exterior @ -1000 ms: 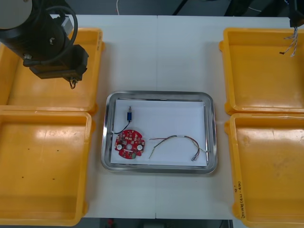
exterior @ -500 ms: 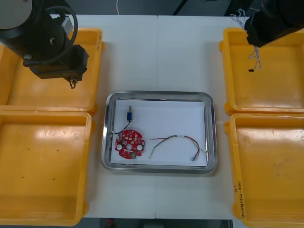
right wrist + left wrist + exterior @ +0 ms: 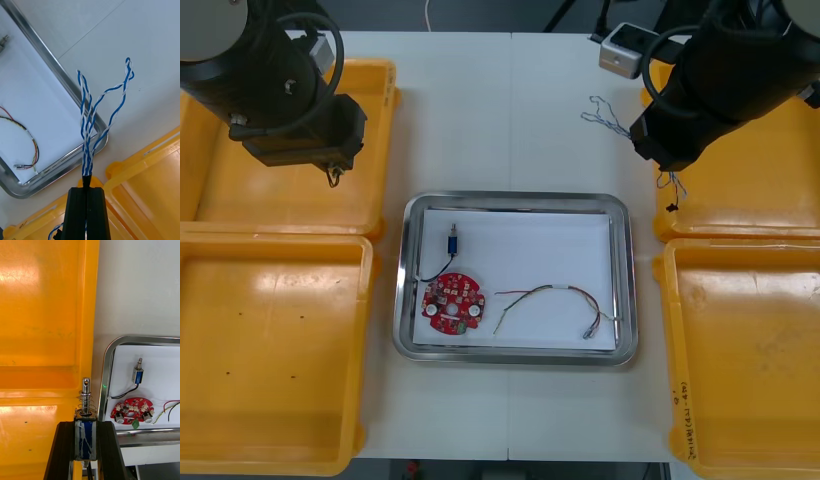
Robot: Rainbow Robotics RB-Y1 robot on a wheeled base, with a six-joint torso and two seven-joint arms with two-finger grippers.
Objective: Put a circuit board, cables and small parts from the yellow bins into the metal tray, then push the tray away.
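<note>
At the left of the front view two yellow bins (image 3: 280,350) stand one above the other. The left gripper (image 3: 332,172) hangs over the upper one, close to its right-hand wall, with a small metal part (image 3: 335,178) dangling beneath the arm's dark bulk. The left wrist view adds the grip itself: the black fingers (image 3: 65,450) stand apart by the width of the small metal part (image 3: 85,437) and pinch its blue body, and its spring and pierced pin rise past the fingertips above the orange bin floor. In the middle of the front view the metal tray (image 3: 510,198), white inside, lies on the light table (image 3: 510,100) between the bins. Near its left side lies a second small part (image 3: 451,242) with a blue body, and a black cable (image 3: 432,270) curves down from it toward the round red circuit board (image 3: 452,303) in the tray's lower left corner. Right of the board a red and yellow cable (image 3: 545,293) arcs toward the lower right corner. At the upper right the right gripper (image 3: 668,172) hangs over the inner wall of the upper right bin, just up and right of the tray's corner, and a twisted blue and white cable (image 3: 604,120) loops out to the left of the arm. The right wrist view tells how it is held: the fingers (image 3: 77,213) are pressed together on the cable (image 3: 87,157), whose strands fan out beyond the fingertips over the tray's rim (image 3: 56,69) and bare table. Two more yellow bins stand at the right edge.
</note>
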